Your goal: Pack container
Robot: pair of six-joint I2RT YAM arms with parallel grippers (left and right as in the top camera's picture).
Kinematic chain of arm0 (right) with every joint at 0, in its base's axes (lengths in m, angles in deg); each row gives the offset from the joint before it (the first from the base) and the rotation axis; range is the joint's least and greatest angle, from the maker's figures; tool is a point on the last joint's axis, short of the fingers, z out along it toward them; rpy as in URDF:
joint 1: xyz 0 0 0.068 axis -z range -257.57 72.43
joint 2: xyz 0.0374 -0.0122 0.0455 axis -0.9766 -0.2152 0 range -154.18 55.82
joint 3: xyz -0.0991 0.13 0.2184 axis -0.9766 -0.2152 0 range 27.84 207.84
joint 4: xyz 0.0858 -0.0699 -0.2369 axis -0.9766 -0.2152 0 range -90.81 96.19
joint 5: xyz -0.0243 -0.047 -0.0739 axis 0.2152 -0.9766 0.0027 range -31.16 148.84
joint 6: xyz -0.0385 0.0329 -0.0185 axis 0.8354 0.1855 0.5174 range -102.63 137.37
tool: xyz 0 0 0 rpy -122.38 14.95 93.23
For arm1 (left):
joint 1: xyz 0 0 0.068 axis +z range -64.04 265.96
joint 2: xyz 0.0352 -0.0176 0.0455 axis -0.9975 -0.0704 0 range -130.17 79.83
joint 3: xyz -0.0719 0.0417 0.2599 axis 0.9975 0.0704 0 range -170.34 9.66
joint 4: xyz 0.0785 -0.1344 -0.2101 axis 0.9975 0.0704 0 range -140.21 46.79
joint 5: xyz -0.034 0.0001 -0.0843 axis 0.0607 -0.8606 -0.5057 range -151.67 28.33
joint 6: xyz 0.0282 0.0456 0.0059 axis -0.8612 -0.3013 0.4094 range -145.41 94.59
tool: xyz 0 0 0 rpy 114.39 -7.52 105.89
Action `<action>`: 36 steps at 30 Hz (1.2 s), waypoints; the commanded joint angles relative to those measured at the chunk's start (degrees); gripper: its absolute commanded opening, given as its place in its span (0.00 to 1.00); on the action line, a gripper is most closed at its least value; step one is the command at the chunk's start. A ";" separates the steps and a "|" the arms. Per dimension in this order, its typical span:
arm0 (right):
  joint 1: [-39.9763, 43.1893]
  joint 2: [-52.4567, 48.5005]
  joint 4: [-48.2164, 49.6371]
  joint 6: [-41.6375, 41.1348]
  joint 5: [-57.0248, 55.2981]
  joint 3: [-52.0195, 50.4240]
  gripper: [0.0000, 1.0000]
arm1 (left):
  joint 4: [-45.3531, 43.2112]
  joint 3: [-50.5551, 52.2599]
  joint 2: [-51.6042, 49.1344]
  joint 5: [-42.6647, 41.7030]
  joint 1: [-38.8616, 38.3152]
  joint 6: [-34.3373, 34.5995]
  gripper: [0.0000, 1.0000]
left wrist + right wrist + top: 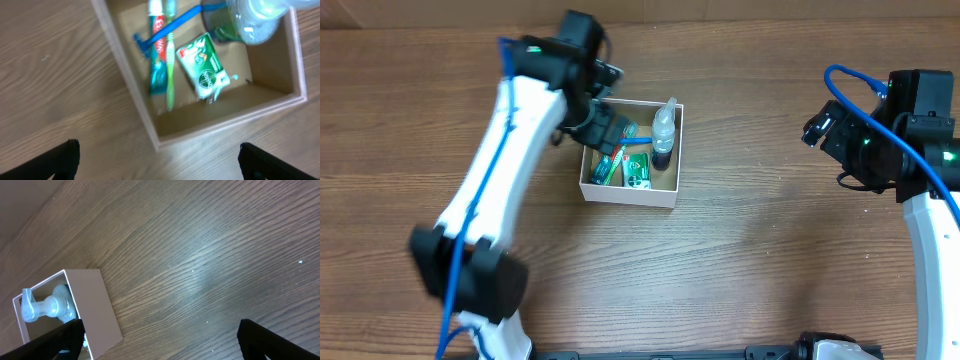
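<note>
The container [625, 193] is seen as a square, shallow cardboard box with white outer walls and a brown inside. It is set flat and open-topped on the table [750, 270], slightly skewed to the table's edges, a little left of the middle in the overhead view. Inside, a clear pump bottle [663, 130] is stood upright midway along the right wall. A green packet [638, 170], a toothpaste tube [159, 50], a green toothbrush [170, 65] and a blue razor [165, 30] are laid flat on its floor.
</note>
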 commanded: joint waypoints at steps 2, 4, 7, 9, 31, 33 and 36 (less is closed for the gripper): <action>0.09 0.17 0.31 -0.22 0.11 0.35 1.00 | 5.88 -2.67 15.54 0.61 0.09 3.08 1.00; 0.09 0.17 0.31 -0.22 0.11 0.35 1.00 | 7.89 -2.67 20.11 0.96 0.11 3.85 1.00; 0.09 0.17 0.31 -0.22 0.11 0.35 1.00 | 11.30 -2.67 29.11 1.68 0.11 9.29 1.00; 0.09 0.17 0.31 -0.22 0.11 0.35 1.00 | 13.29 -2.60 34.40 -0.87 0.11 11.98 1.00; 0.09 0.17 0.31 -0.22 0.11 0.35 1.00 | -24.46 48.43 70.05 2.16 10.51 1.53 1.00; 0.09 0.17 0.31 -0.22 0.11 0.35 1.00 | -33.00 59.19 73.94 -0.94 12.81 1.51 1.00; 0.09 0.17 0.31 -0.22 0.11 0.35 1.00 | -44.83 75.82 81.00 -3.67 14.19 1.77 1.00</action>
